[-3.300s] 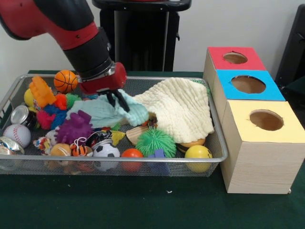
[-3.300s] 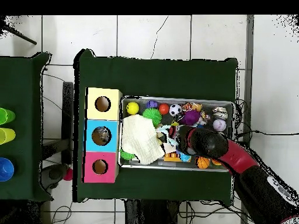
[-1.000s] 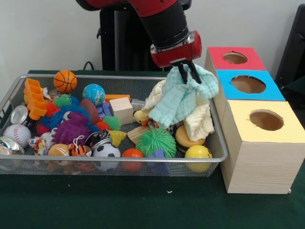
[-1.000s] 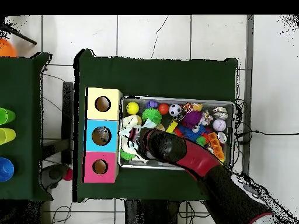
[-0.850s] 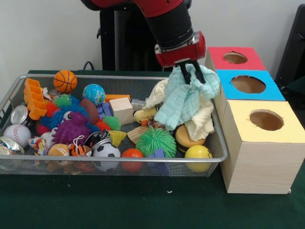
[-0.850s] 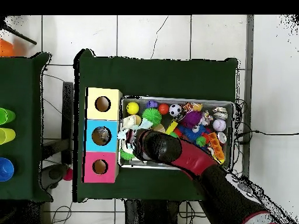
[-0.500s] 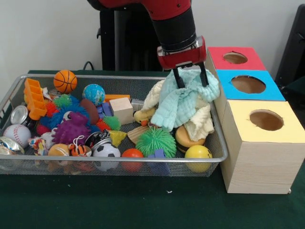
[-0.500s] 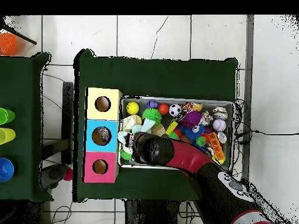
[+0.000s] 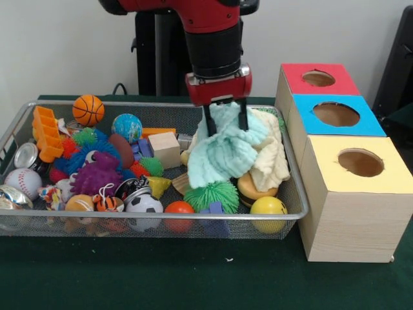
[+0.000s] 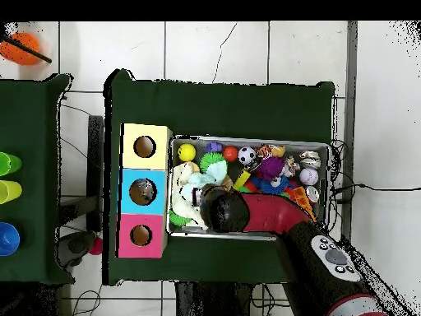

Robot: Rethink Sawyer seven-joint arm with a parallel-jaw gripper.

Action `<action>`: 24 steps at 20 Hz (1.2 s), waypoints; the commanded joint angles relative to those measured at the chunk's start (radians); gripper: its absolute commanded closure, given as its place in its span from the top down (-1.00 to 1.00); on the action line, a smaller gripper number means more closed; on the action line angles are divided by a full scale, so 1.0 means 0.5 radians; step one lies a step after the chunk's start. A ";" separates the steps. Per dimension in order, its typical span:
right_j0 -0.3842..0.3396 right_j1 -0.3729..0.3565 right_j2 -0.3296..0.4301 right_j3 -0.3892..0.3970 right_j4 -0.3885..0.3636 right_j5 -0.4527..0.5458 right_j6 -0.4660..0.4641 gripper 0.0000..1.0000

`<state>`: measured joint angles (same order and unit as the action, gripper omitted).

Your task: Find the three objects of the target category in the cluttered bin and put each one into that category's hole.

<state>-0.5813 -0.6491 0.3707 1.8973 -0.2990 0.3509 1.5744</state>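
The gripper [image 9: 225,123] hangs over the right half of the wire basket [image 9: 161,218], its two dark fingers closed on the top of a pale green cloth [image 9: 222,155], which drapes straight down from it onto the pile below. This cloth is not of the shiny metal kind the task wants. In the front view the nearest silvery pieces lie well away toward the picture's left of the gripper, at the opposite end of the basket: a small tin can [image 9: 26,155] against the end wall, its round face turned outward, and a crumpled foil lump [image 9: 13,196] just in front of it. A third such piece cannot be made out with certainty. Near the gripper sit a cream cloth [image 9: 272,158], a green spiky ball [image 9: 213,192] and a yellow ball [image 9: 268,206]. The blue-topped box [image 9: 322,126] stands on the other side of the gripper from the can, between the red-topped box [image 9: 310,81] and the yellow-topped box [image 9: 352,194]; its hole [image 9: 336,114] looks dark and something greyish and shiny is seen in it. In my judgement the cloth must be set aside before any reach across the basket.
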 commanded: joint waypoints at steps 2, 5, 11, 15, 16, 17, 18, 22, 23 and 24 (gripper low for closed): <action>-0.230 0.057 0.111 -0.232 -0.308 0.270 -0.445 1.00; -0.307 0.029 0.181 -0.211 -0.365 0.322 -0.471 1.00; -0.416 -0.023 0.293 -0.213 -0.461 0.467 -0.556 1.00; -0.458 -0.069 0.357 -0.231 -0.521 0.573 -0.618 1.00; -0.464 -0.077 0.363 -0.228 -0.534 0.579 -0.606 1.00; -0.464 -0.081 0.368 -0.236 -0.553 0.586 -0.598 1.00; -0.465 -0.089 0.372 -0.240 -0.577 0.598 -0.601 1.00; -0.439 -0.104 0.348 -0.287 -0.730 0.647 -0.635 1.00; -0.431 -0.101 0.338 -0.305 -0.774 0.657 -0.637 1.00; -0.423 -0.098 0.328 -0.323 -0.819 0.666 -0.638 1.00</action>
<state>-0.8087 -0.6892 0.4753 1.8400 -0.5962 0.5731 1.5654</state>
